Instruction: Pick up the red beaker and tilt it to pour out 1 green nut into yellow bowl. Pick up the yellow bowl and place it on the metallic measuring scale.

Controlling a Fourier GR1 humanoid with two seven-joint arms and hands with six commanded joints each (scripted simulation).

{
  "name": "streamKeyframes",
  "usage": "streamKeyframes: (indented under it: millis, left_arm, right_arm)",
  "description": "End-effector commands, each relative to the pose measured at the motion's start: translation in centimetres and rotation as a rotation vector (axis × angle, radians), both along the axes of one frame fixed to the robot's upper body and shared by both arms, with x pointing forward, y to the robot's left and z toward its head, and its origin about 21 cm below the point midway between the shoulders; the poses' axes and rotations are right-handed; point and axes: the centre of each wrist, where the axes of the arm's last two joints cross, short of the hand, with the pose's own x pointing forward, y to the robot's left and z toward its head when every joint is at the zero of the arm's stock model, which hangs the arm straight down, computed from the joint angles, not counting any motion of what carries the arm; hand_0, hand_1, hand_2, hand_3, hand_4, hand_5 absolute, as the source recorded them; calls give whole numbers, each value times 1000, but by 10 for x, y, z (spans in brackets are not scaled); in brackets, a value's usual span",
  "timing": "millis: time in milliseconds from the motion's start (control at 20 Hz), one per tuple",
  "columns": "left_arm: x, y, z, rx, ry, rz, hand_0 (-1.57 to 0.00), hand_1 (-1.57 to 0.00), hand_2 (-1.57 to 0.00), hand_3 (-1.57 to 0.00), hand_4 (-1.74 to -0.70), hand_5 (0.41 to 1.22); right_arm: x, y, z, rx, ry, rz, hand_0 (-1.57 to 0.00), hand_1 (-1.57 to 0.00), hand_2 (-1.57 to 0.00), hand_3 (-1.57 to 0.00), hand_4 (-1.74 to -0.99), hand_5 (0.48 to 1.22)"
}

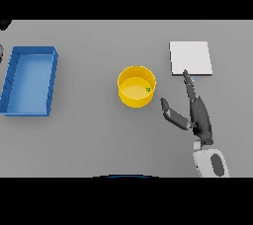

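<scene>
The yellow bowl (136, 86) stands upright near the middle of the table, with a small green nut (147, 89) inside near its right wall. The metallic measuring scale (190, 58) is a pale square plate at the back right. My right hand (199, 118) is open to the right of the bowl, apart from it. Its fingers (189, 83) stretch toward the scale's front edge and its thumb (170, 112) points left toward the bowl. No red beaker shows in the head view. My left hand is just in view at the far left edge.
A blue rectangular bin (29, 79) lies at the left side of the table.
</scene>
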Motion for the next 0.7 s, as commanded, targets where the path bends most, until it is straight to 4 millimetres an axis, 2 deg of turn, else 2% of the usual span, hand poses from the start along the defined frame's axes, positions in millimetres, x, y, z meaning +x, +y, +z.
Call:
streamKeyframes:
  millis: [0, 300, 400, 550, 650]
  left_arm:
    - [-9, 0, -14, -34, 14, 23, -1571, -1571, -1571, -1464, -1741, 1221]
    - [-51, -4, -53, -137, -22, 67, -1571, -1571, -1571, -1478, -1741, 1221]
    - [-57, -9, -57, -161, -22, 73, -1571, -1571, -1571, -1512, -1741, 1221]
    - [-70, -18, -68, -210, -3, 96, -1571, -1571, -1571, -1541, -1741, 1151]
    - [-76, -17, -70, -221, 6, 107, -1571, -1571, -1571, -1552, -1741, 1088]
  right_arm:
    - [-3, -4, -1, -1, -1, 1, 1, 1, 1, 1, -1035, 650]
    - [-3, -7, -7, 17, 16, 9, 1, 1, 1, 1, -1014, 648]
    - [-2, -8, -4, 11, 8, 17, 1, 1, 1, 1, -1004, 648]
    - [0, -5, -6, 29, 10, 11, 1, 1, 1, 1, -1012, 650]
    - [-6, -11, -10, 16, 5, 4, 1, 1, 1, 1, -1012, 648]
